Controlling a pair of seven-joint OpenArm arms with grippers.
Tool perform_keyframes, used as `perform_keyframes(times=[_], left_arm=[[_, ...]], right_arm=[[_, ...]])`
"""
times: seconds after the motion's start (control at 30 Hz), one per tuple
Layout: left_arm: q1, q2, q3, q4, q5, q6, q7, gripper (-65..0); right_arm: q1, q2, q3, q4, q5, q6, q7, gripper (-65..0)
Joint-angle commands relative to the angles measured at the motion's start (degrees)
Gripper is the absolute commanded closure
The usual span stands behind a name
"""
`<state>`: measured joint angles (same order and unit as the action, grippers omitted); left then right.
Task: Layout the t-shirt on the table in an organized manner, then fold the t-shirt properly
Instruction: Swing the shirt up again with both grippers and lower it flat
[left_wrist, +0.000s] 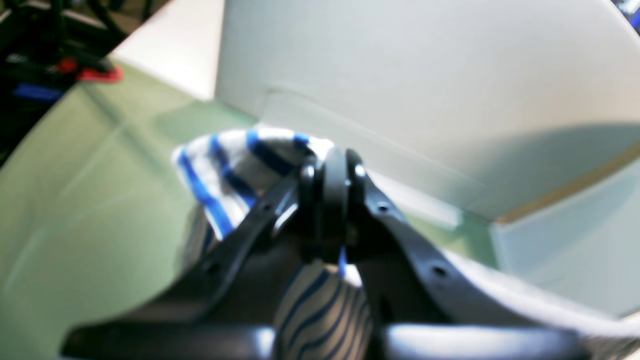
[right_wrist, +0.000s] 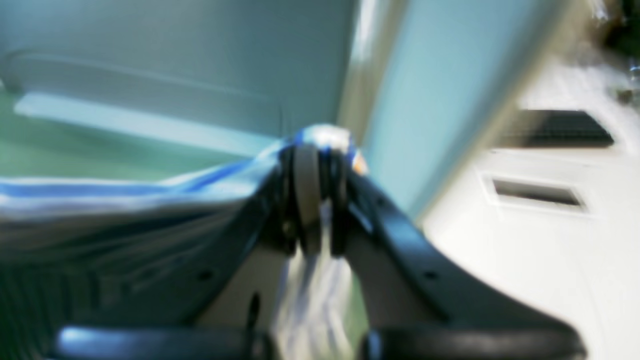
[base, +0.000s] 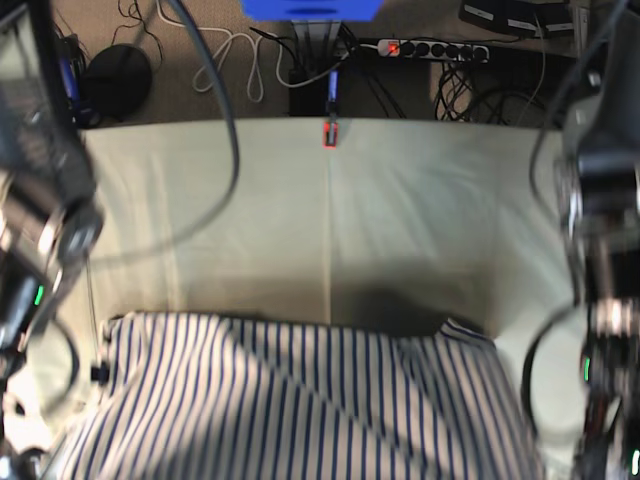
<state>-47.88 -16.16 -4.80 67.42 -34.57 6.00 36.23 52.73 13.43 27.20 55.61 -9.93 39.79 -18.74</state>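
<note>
The t-shirt, white with thin blue stripes, hangs stretched across the near part of the table, casting a shadow on the pale green cloth behind it. In the left wrist view my left gripper is shut on a bunched striped edge of the t-shirt. In the right wrist view my right gripper is shut on another part of the t-shirt, which runs off taut to the left. Both wrist views are blurred. In the base view the arms stand at the two sides and the fingertips do not show clearly.
A red clamp sits at the table's far edge, and another red clamp shows in the left wrist view. Cables and a power strip lie on the floor beyond. A white panel rises behind the left gripper.
</note>
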Motion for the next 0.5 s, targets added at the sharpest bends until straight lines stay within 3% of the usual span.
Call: perform_keyframes(times=[0.0, 0.13, 0.2, 0.33, 0.47], left_arm=[[-5.6, 0.0, -0.1, -1.2, 0.3, -0.2, -2.3, 0.0], [-16.9, 1.1, 0.4, -10.5, 0.4, -0.2, -7.2, 0.0], [-21.5, 1.2, 3.9, -13.0, 0.0, -0.2, -9.7, 0.0], [-24.0, 0.9, 8.2, -12.2, -0.1, -0.2, -11.8, 0.0], [-18.5, 0.6, 8.1, -6.1, -0.1, -0.2, -11.6, 0.0]], right_arm=[[5.2, 2.1, -0.6, -1.3, 1.1, -2.8, 3.9, 0.0], [16.1, 4.4, -3.2, -11.4, 1.1, -10.1, 11.2, 0.0], [20.4, 5.1, -3.2, -12.9, 1.1, -13.1, 13.9, 0.0], [21.2, 5.3, -3.2, -9.1, 1.2, -13.4, 14.0, 0.0], [11.1, 5.3, -3.1, 1.0, 1.5, -13.4, 12.1, 0.0]])
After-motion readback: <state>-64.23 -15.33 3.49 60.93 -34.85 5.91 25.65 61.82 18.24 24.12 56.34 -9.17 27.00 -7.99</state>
